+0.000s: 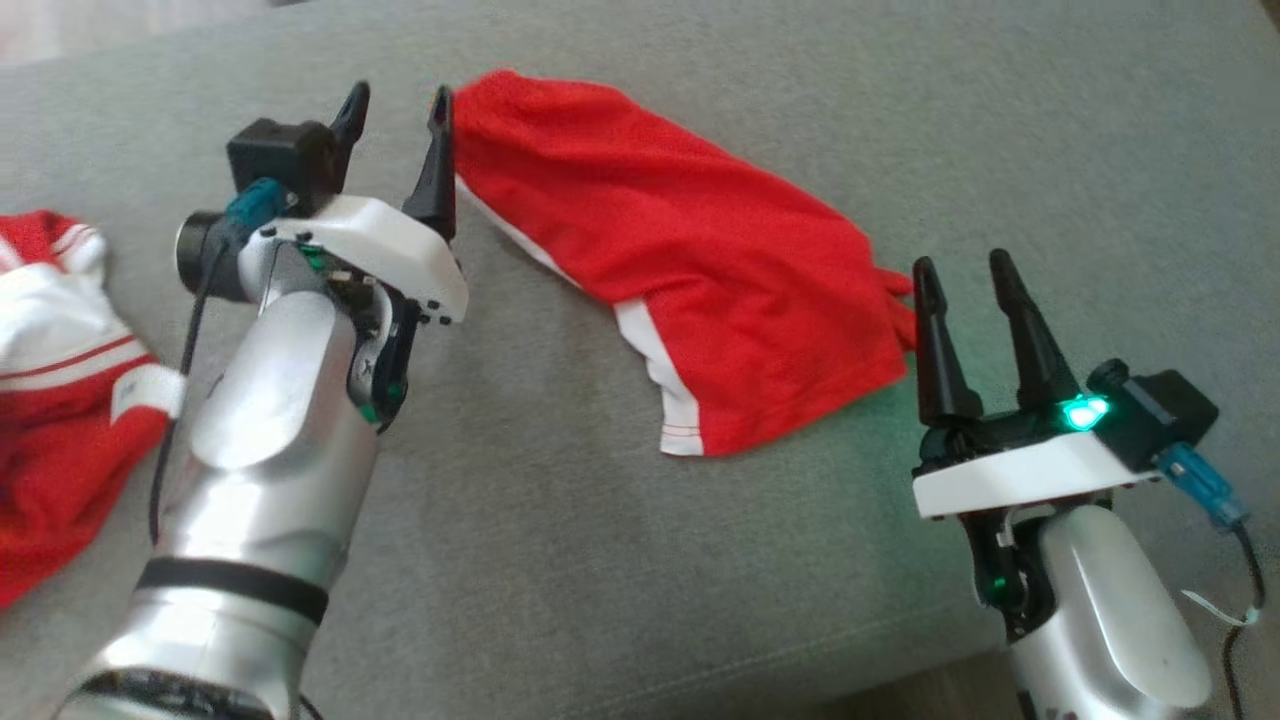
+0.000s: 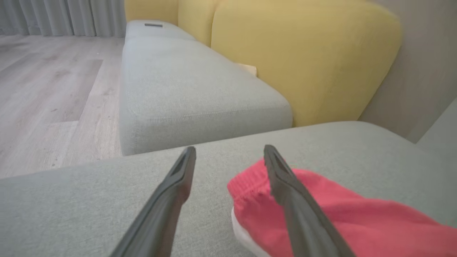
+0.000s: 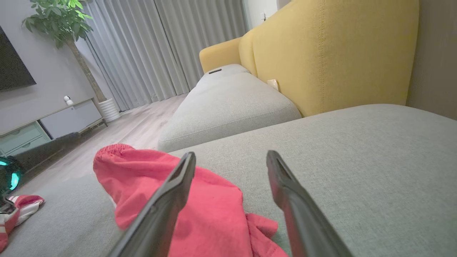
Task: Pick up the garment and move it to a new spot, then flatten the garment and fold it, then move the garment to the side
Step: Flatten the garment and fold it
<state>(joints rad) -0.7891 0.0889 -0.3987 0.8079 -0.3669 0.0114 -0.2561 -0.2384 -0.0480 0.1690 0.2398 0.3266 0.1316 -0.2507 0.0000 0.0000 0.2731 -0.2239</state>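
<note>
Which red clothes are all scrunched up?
The red-and-white garment at the far left, bunched in a heap with white bands showing. The red shorts in the middle lie spread out.

a home living room: grey-and-yellow sofa (image 3: 232, 103), long curtains (image 3: 142, 46), potted plant (image 3: 60, 18), wood floor (image 2: 53, 89)

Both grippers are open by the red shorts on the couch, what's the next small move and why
Probably ease the right gripper left and back toward the near hem of the red mesh shorts with white side stripe. It lies to the left of those open jaws on the grey fabric couch cushion, while the open left gripper sits at the waistband.
</note>
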